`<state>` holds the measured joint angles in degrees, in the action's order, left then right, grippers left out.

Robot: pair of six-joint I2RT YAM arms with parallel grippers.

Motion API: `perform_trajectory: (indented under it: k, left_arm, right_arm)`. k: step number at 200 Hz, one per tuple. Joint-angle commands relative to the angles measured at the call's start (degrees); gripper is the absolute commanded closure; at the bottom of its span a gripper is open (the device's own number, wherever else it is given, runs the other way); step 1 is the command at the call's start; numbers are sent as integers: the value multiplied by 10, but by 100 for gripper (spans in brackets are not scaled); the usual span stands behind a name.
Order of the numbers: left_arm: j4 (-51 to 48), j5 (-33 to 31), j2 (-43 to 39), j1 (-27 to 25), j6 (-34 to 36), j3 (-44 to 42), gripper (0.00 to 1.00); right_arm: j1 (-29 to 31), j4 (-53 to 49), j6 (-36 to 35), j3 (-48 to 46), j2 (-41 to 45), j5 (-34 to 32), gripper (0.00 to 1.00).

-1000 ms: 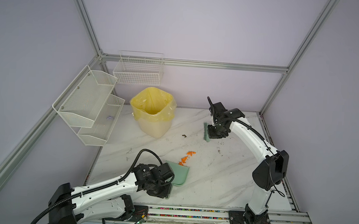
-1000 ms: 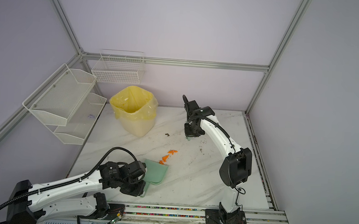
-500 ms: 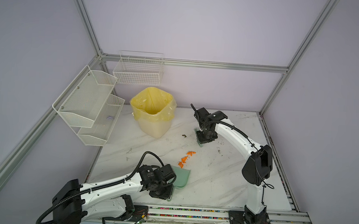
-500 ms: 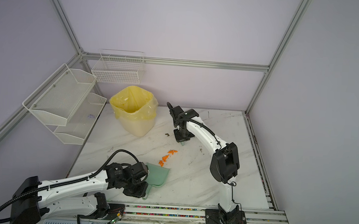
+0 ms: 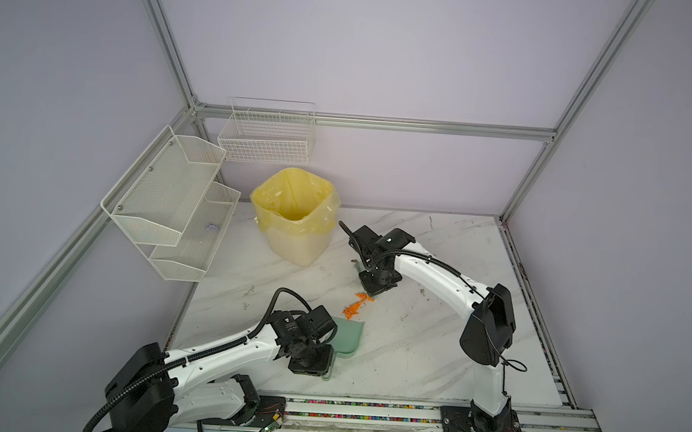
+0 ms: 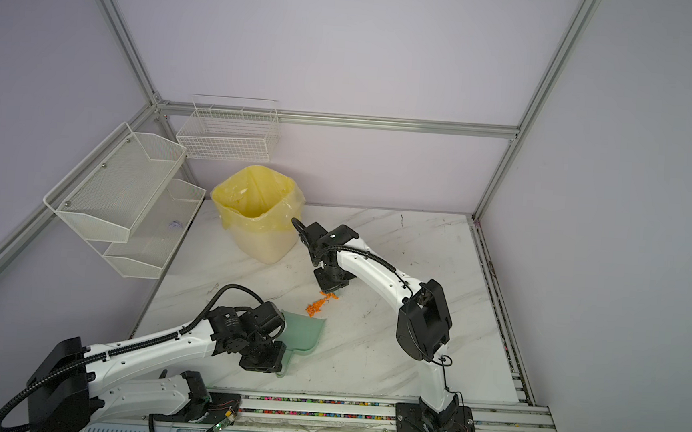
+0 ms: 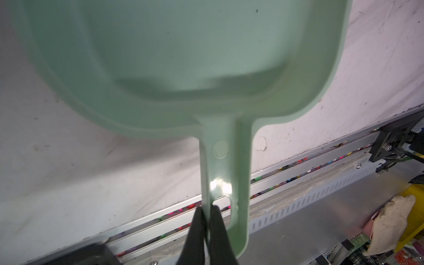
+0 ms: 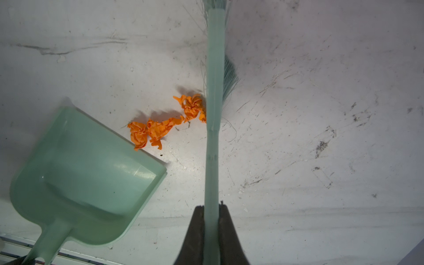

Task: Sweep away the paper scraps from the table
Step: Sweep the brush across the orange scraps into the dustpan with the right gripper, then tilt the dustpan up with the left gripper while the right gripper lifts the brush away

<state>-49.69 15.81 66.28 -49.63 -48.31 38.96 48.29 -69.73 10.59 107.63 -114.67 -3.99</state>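
Observation:
Several orange paper scraps (image 5: 354, 305) (image 6: 319, 304) (image 8: 160, 128) lie bunched in a short line on the white marble table (image 5: 432, 335) (image 6: 368, 352). My right gripper (image 5: 377, 288) (image 6: 331, 285) (image 8: 211, 210) is shut on the handle of a green brush (image 8: 214, 114). Its bristles touch the scrap at the far end of the line. My left gripper (image 5: 311, 362) (image 6: 263, 359) (image 7: 207, 211) is shut on the handle of a green dustpan (image 5: 348, 336) (image 6: 305, 331) (image 7: 183, 57) (image 8: 85, 179). The pan's open lip rests on the table against the nearest scrap, and nothing lies in the pan.
A bin lined with a yellow bag (image 5: 294, 217) (image 6: 259, 215) stands at the back left of the table. White mesh shelves (image 5: 170, 204) and a wire basket (image 5: 268, 136) hang on the left walls; a small lavender wad (image 5: 212, 227) lies on one shelf. A metal rail (image 5: 364, 406) runs along the front edge.
The right arm has swung left and nearer with the brush, from the back of the table down to the scraps. The dustpan has stayed almost where it was.

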Motion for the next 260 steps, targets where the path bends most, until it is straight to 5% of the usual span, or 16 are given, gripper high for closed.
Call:
perform_trajectory:
  k: [1,84,117,179,221,260]
  left_arm:
    - [17,21,23,12,39,-8,100]
    - [35,41,85,46,81,12,100]
    - [-12,48,77,60,93,42,100]
    - [-88,66,17,86,92,41,100]
    - [-121,66,5,93,83,62,100]
    - [-121,79,3,100,70,56,100]
  right_arm:
    - [27,-33,-6,-17,7,39,100]
    - [103,30,-17,-100,99,218,100]
    - [101,13,21,-95,124,159,100]
    - [62,38,40,-77,161,154,100]
    - [-11,119,47,-87,201,220,100]
    - [-29,187,47,-76,150,221,100]
